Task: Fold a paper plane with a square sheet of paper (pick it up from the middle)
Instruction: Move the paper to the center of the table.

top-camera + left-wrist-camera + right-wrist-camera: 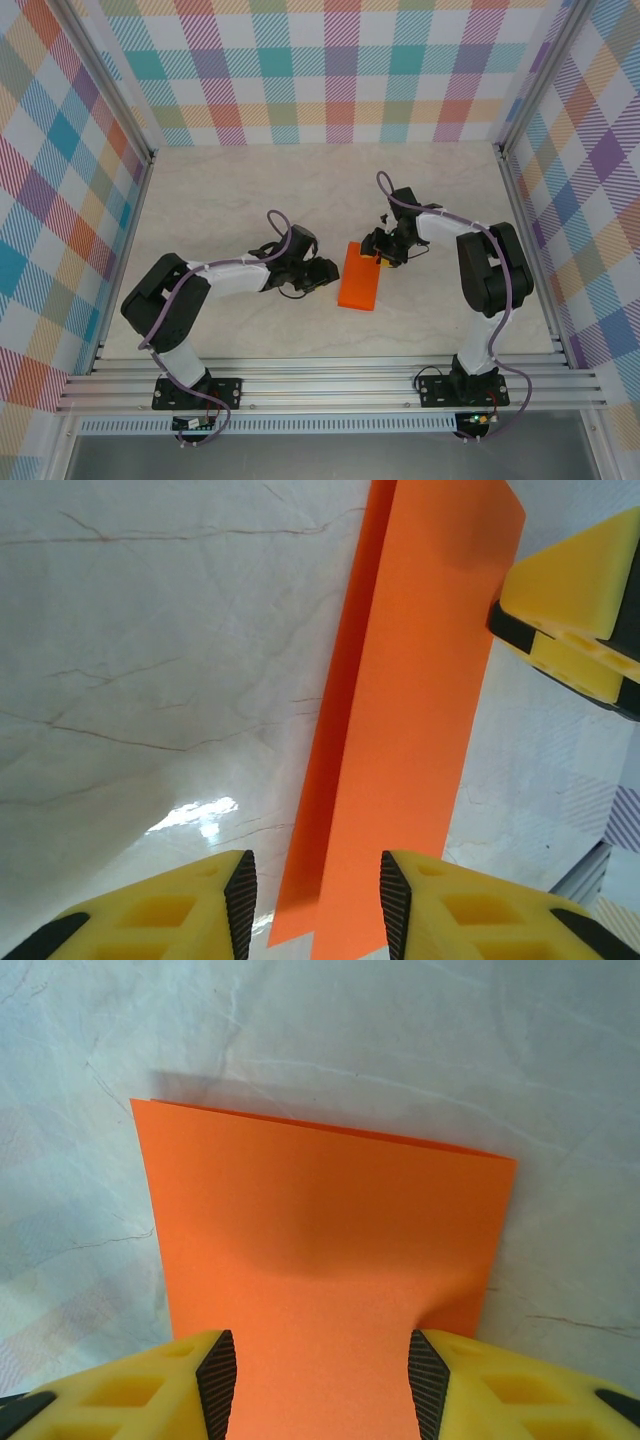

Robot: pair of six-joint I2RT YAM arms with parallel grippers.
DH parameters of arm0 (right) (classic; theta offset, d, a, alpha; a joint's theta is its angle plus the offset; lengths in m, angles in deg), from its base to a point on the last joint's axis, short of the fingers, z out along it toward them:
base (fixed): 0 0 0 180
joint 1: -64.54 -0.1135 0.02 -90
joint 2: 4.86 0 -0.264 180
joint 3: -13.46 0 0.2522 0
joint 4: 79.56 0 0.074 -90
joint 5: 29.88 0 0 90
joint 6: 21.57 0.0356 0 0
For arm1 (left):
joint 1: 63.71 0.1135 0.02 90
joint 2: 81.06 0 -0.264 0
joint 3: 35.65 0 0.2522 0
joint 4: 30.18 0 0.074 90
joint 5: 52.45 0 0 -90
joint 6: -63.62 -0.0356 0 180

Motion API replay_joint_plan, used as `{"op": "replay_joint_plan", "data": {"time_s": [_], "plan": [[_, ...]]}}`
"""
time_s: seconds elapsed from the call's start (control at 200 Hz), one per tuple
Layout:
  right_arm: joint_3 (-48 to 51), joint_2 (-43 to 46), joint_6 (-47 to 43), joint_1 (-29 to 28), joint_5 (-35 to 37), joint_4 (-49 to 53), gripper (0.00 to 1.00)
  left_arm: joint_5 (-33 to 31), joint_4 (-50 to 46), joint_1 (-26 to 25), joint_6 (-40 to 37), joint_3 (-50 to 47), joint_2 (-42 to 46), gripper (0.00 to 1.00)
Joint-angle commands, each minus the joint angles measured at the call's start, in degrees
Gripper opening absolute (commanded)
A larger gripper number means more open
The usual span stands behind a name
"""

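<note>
While both arms bend inward, we see the square sheet of paper (359, 277) folded flat on the table (300, 190) between them | left gripper (325, 272) spread at its edge | right gripper (380, 250) spread astride it.

the square sheet of paper (359, 277) is plain bright orange. the table (300, 190) is cream with faint brown marble veins. the walls (340, 70) carry a pastel plaid. the left gripper (318, 885) has yellow fingers (150, 915) with black ribbed pads (240, 890).
</note>
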Motion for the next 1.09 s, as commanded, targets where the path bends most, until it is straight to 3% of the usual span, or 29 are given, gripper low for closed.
{"op": "replay_joint_plan", "data": {"time_s": [0.0, 0.555, 0.94, 1.09], "plan": [[0.16, 4.23, -0.4, -0.35, 1.12, 0.13, 0.51, 3.93, 2.53, 0.13, 1.24, -0.37, -1.5, 0.4], [8.81, 15.86, 1.04, -0.2, 7.58, 0.91, 0.55, 8.74, 3.39, -1.45, 1.48, 2.9, -6.69, 0.4], [11.9, 17.04, 1.31, -0.23, 7.99, 0.74, 0.55, 10.19, 5.03, -2.2, 1.91, 5.76, -9.07, 0.32], [13.0, 17.8, 1.59, -0.24, 7.92, 0.59, 0.55, 9.42, 5.76, -2.24, 2.07, 6.12, -9.23, 0.23]]}}
